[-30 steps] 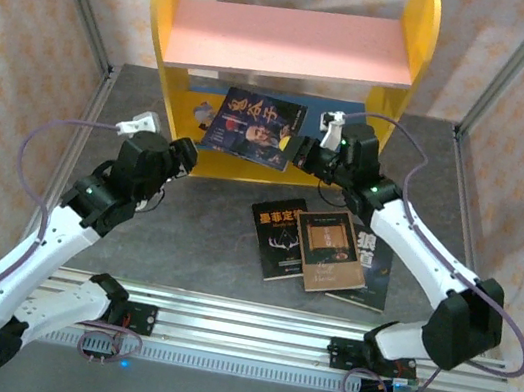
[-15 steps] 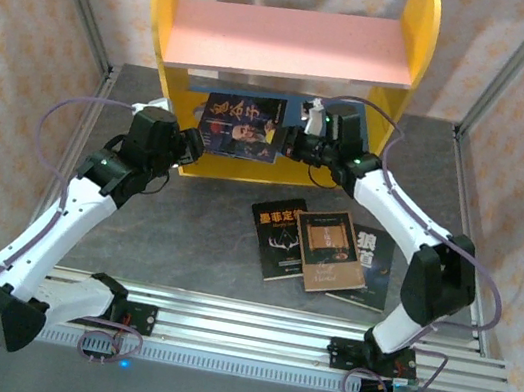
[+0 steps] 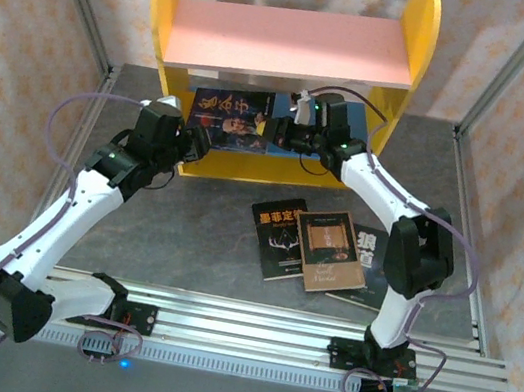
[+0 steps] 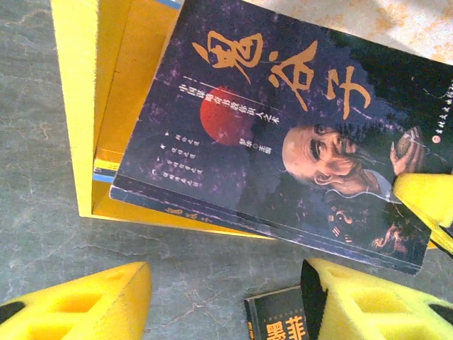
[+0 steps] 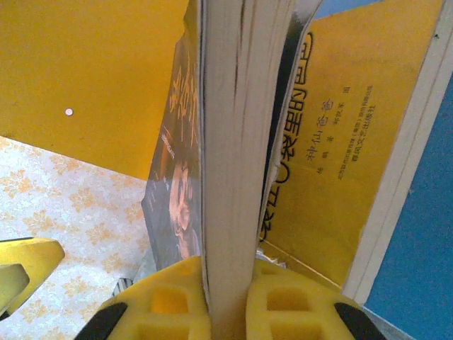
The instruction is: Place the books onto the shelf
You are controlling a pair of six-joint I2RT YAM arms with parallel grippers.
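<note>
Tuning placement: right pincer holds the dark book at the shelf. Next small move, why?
Probably push the book deeper over the lower board: the right pincer is shut on its edge, and its near corner overhangs the front lip.

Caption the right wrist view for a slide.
Right pincer clamps the dark book by its page edge, a yellow book and the shelf's blue board behind.

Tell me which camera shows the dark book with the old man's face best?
Left wrist camera: the dark paperback book shows nearly its whole cover, face included. The top camera shows it small, at the yellow shelf. The right wrist camera shows page edges pinched by the right gripper.
</note>
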